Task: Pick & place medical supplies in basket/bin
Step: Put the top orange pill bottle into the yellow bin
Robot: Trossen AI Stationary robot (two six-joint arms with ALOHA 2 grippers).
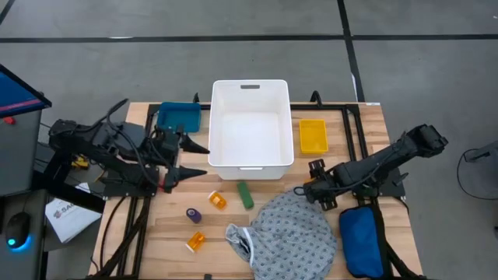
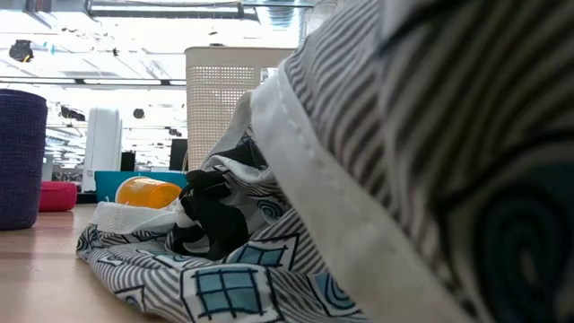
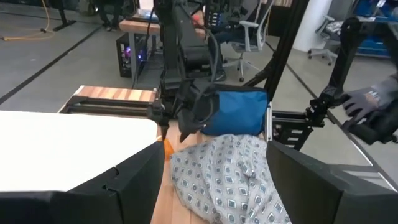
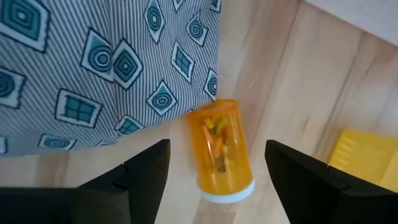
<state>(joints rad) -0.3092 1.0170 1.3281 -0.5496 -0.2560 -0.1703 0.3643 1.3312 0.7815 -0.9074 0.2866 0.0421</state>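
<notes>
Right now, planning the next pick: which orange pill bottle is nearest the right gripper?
The bottle lying at the gown's edge, framed between the right gripper's open fingers. The other two bottles lie past the gown, farther left.

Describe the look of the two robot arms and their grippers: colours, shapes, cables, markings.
Both arms are black, built of chunky jointed segments. The left arm carries loose black cables along its links, a small yellow label near its base and a red spot by the wrist. Its left gripper ends in two pointed, tapering black fingers. The right arm is slimmer and straighter; the right gripper has blocky black fingers with flat, angular faces.
</notes>
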